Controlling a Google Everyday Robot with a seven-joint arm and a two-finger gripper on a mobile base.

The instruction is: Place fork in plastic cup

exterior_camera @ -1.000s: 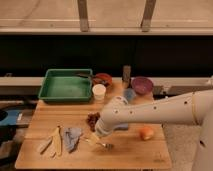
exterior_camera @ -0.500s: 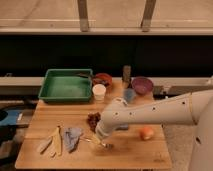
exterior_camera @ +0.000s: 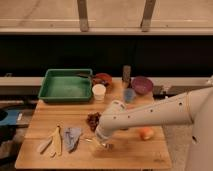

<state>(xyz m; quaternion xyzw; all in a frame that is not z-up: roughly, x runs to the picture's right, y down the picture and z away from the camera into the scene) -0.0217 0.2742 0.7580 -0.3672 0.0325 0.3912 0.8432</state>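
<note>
Front of bench (exterior_camera: 135, 152): yellow banana peel (exterior_camera: 52, 144) at the left, crumpled blue-grey cloth (exterior_camera: 71, 137) just beside it. Right of the cloth the end effector (exterior_camera: 103, 145) is low over the wood, jaws wide, nothing in them.

The fork (exterior_camera: 90, 141) looks like the thin pale sliver on the bench running from near the cloth to under the fingertips, so it is not yet lifted. Can't tell if the fingers touch it.

Change over the last second: almost none. The arm sits in nearly the same pose, maybe a touch lower, and the jaws stay wide. I read this as lined up for the pick with the grasp not yet made. The task is at an early stage.

An orange round thing (exterior_camera: 146, 133) sits right of the arm and a dark red clump (exterior_camera: 93, 120) just behind the wrist.

Further back are the white cup (exterior_camera: 99, 91) and the plastic cup (exterior_camera: 129, 95), upright, pale blue, well apart from the fork. The purple bowl (exterior_camera: 142, 85) is just beside it and the green tray (exterior_camera: 65, 85) is at back left.

Hard to make out: most of the fork is covered by the end effector, so which end has the tines is unclear. The arm cuts off the bench behind it. The plastic cup's inside isn't visible.
</note>
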